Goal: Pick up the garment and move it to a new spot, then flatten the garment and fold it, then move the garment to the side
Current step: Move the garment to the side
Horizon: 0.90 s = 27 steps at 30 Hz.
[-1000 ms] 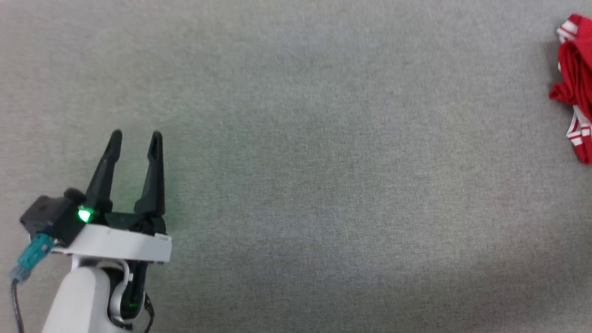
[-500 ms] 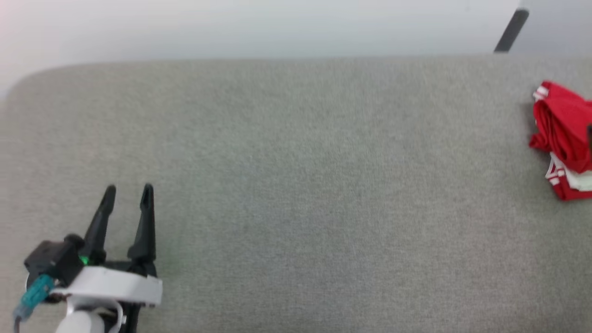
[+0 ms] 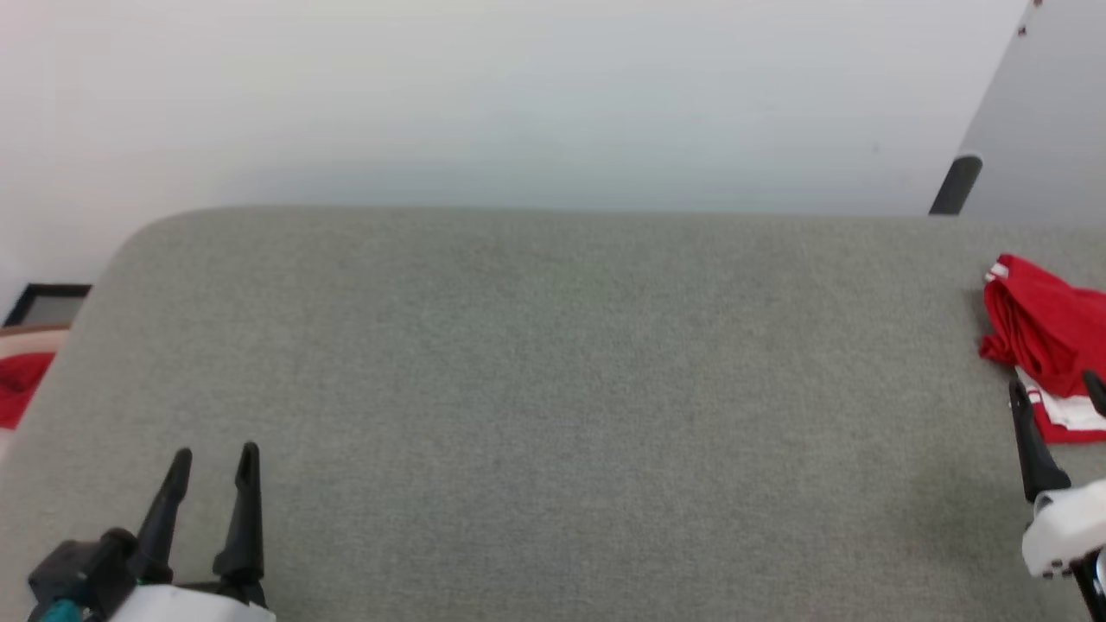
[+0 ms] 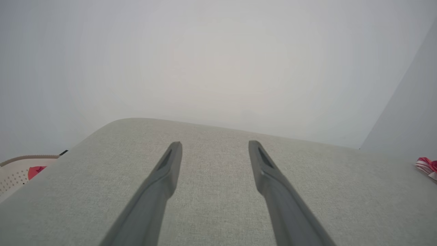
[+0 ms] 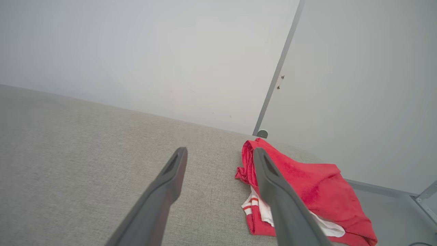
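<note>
The garment lies bunched at the table's far right, red with a bit of white and striped trim showing; its lettering is hidden. The right wrist view shows the garment as a loose red heap just right of my fingers. My right gripper stands open just in front of it, holding nothing, and in its own view the right gripper has its right finger overlapping the cloth's edge. My left gripper is open and empty at the lower left, far from the garment; the left gripper hangs over bare table.
The grey fabric-covered table has a rounded far-left corner and a white wall behind. A beige perforated basket with a red cloth sits off the left edge. A dark post stands behind the far right.
The head camera has tilted up, so the table's far edge and the wall came into view. The right gripper now shows at the right edge. The left gripper stays open.
</note>
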Tool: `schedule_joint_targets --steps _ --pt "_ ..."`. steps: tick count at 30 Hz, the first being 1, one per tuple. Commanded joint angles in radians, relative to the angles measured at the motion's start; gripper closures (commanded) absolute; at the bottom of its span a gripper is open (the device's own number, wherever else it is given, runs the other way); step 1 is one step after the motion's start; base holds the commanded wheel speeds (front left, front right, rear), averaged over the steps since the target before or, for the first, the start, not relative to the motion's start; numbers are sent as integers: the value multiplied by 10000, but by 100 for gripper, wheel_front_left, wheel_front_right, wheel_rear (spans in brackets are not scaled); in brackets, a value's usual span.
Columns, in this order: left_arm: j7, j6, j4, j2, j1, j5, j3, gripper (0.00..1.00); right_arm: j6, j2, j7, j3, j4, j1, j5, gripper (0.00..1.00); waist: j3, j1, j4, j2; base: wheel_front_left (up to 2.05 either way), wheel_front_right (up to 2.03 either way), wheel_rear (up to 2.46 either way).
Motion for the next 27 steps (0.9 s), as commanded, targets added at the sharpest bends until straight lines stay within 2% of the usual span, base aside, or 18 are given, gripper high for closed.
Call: schedule_joint_targets --steps 1,14,21,27 --pt "-4 -1 -50 31 183 -68 9 0 -14 123 -46 -201 -273 326 -135 0 -333 0 208 0 0 0 0" --pt "1 -1 35 198 772 -254 -53 0 -14 1751 -47 -1392 -3051 2879 -1225 0 -799 0 361 0 0 0 0" --pt "0 -1 -92 254 861 -343 -111 0 -14 2263 -47 -1519 -3625 3649 -1319 0 -894 0 317 0 0 0 0" --pt "0 -1 -214 275 910 -338 -184 0 -14 2430 -47 -1461 -3783 3905 -1358 0 -932 0 221 0 0 0 0"
